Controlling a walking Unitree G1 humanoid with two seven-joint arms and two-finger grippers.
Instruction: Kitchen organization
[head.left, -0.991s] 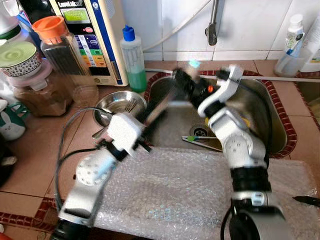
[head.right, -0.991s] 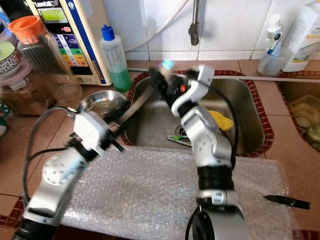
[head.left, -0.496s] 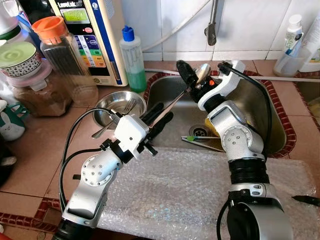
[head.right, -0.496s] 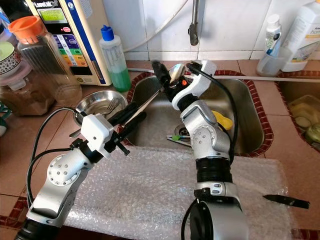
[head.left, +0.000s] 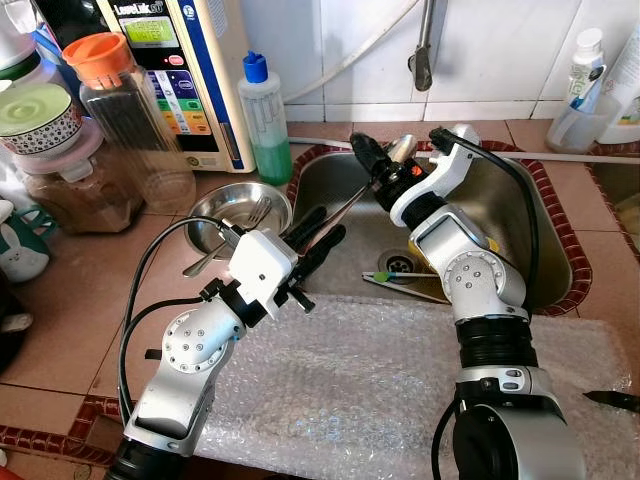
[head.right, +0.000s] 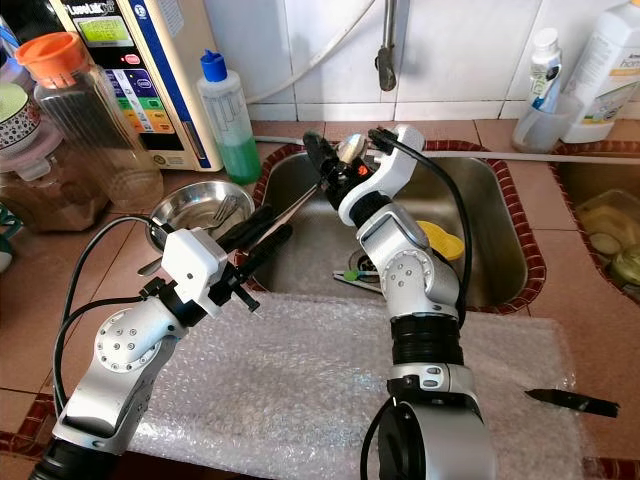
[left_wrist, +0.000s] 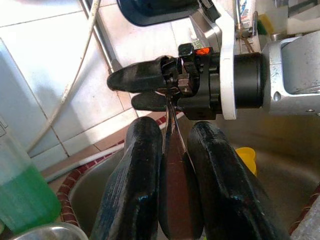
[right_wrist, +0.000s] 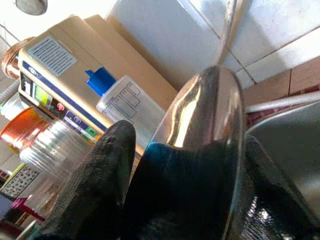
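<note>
A steel bowl (head.left: 238, 207) sits on the counter left of the sink (head.left: 540, 262). The left gripper (head.left: 318, 232) clamps the spoon (head.left: 352, 199) handle; over the sink's far left, the right gripper (head.left: 378, 160) clamps its bowl end.

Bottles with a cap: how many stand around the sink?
3. The green soap bottle stands left of the sink, beside the water machine. Two white bottles stand right; others may be hidden.
</note>
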